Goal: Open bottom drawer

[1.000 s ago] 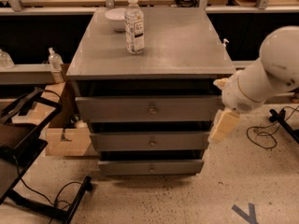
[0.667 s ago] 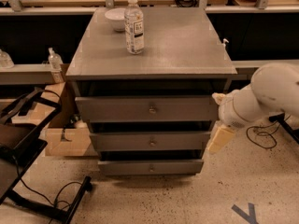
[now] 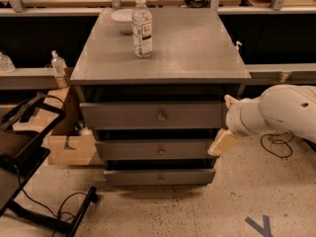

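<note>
We see a clear bottle [image 3: 142, 27] on the cabinet top [image 3: 187, 48], at about 11 o'clock from the top's centre. It has a white label with dark print (the writing is too small for us to read). A white bowl [image 3: 122, 19] sits just behind it, at its 10 o'clock. No other writing shows.

The bottom drawer [image 3: 159, 177] is the lowest of three grey fronts, just above the speckled floor, with a small round knob [image 3: 159, 178] at its centre. The gripper [image 3: 222, 143] hangs at the right end of the middle drawer [image 3: 148, 150], at 3 o'clock from that drawer's knob, on a white arm [image 3: 276, 110] reaching in from the right. The bottom drawer lies at about 8 o'clock from the gripper, apart from it. The gripper is spread open.
</note>
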`<state>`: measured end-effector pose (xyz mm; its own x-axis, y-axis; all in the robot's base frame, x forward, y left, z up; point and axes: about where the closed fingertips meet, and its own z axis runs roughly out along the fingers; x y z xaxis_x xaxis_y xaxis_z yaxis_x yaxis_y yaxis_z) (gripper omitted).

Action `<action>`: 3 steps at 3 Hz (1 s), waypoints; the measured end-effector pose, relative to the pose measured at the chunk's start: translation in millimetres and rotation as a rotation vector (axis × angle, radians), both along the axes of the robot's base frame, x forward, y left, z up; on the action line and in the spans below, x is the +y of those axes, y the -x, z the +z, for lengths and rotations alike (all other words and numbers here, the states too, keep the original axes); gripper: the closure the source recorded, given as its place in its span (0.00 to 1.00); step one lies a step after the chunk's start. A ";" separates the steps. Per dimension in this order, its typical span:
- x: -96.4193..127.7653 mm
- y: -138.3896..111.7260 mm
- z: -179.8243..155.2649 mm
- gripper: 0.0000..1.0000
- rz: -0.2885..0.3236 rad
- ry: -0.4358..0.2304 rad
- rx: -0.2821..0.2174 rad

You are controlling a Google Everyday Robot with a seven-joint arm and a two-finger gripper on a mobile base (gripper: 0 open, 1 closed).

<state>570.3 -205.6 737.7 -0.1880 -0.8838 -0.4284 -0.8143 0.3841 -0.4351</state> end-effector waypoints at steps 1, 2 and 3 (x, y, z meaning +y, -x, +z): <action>11.0 4.8 -31.6 0.00 0.016 0.018 0.042; 23.4 16.6 -85.9 0.00 0.041 0.083 0.083; 21.4 21.4 -162.0 0.00 0.113 0.167 0.068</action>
